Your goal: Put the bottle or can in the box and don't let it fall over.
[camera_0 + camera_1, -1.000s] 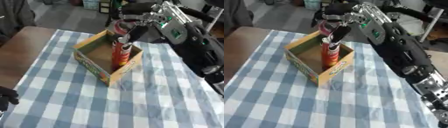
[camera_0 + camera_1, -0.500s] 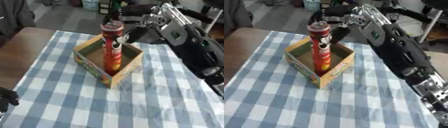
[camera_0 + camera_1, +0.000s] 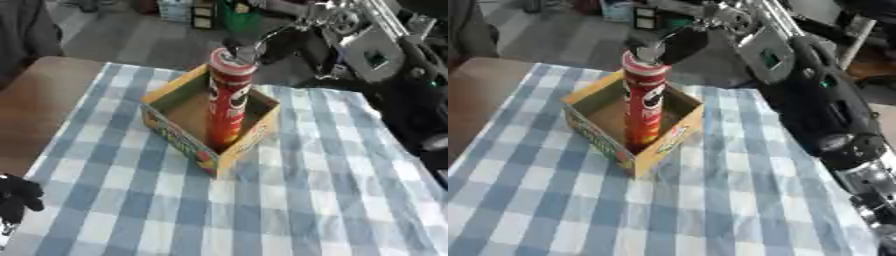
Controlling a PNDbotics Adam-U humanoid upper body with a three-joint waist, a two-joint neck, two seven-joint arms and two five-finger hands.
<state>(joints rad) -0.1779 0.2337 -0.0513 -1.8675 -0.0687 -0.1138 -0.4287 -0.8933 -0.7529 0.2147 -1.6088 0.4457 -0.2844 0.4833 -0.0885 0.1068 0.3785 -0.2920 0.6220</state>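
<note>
A tall red can [image 3: 227, 102] with a grey lid stands upright inside the open cardboard box [image 3: 179, 135] on the checked cloth. My right hand [image 3: 267, 45] hovers just behind and above the can's lid. Its fingers are spread and not wrapped round the can, though one fingertip [image 3: 651, 51] sits right at the lid. The can's base is hidden by the box wall. My left hand [image 3: 17, 195] rests idle at the lower left edge, fingers relaxed.
The blue-and-white checked cloth [image 3: 289, 200] covers the table, with bare brown tabletop [image 3: 44, 100] at the left. My right arm [image 3: 815, 100] stretches along the right side. Clutter stands on the floor beyond the table's far edge.
One second ago my right hand was closed round the can's upper part in the box. The fingers have since come off and the hand has drawn back behind the lid, leaving the can standing.
</note>
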